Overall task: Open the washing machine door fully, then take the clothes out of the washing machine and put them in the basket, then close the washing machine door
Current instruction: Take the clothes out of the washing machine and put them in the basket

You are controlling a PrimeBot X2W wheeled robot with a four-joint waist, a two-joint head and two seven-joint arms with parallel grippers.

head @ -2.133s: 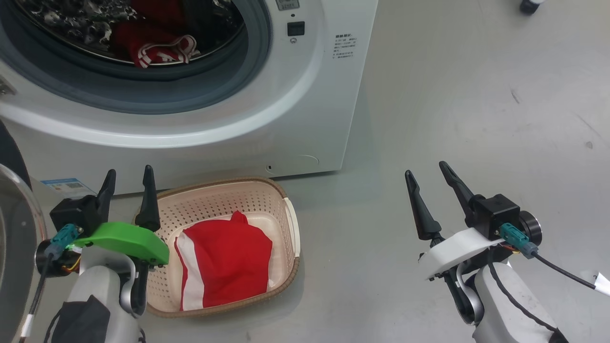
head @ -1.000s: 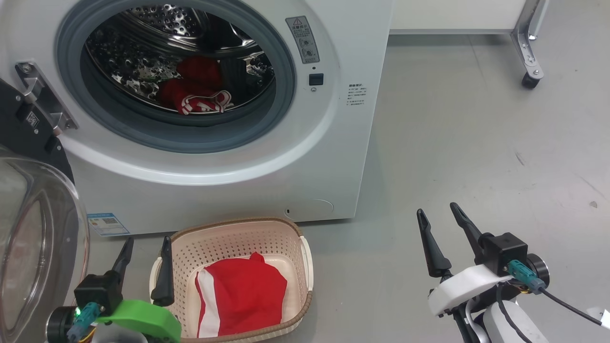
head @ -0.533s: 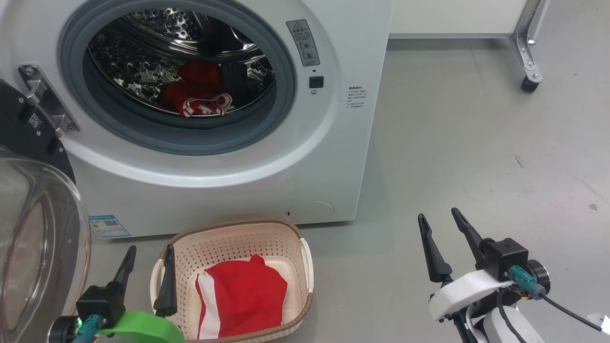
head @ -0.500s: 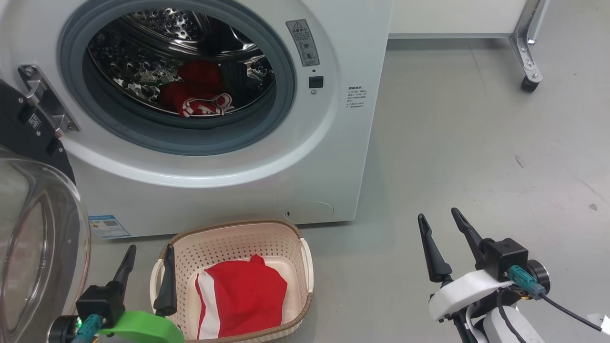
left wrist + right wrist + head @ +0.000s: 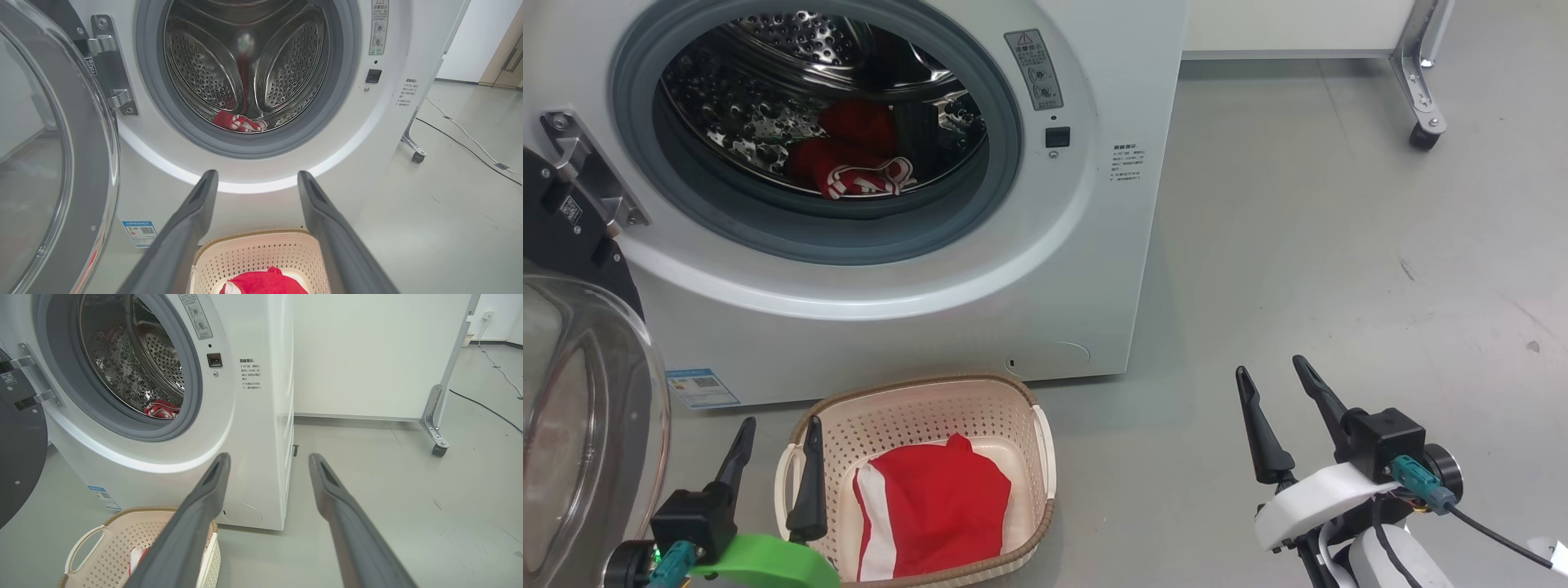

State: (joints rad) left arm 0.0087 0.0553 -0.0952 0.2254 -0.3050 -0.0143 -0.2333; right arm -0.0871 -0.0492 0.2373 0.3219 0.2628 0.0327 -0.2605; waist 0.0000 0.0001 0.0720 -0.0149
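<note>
left gripper (image 5: 780, 421), right gripper (image 5: 1270, 366) hanging open, empty | clothes (image 5: 858, 167) lying at drum (image 5: 743, 122) front edge | advise: entering centred, pinching a deep fold

Left gripper (image 5: 780, 423) green wrist cover (image 5: 768, 563), right gripper (image 5: 1270, 367) white cover (image 5: 1307, 500), 2 black tapered fingers (image 5: 810, 482) each, teal connectors (image 5: 1413, 478)

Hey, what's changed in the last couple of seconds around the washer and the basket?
The head camera tilted up, showing more of the washing machine. The left gripper seems drawn back from the basket. Nothing taken or released. Unchanged: right gripper, both open and empty; clothes in basket and drum; washing machine door open.
</note>
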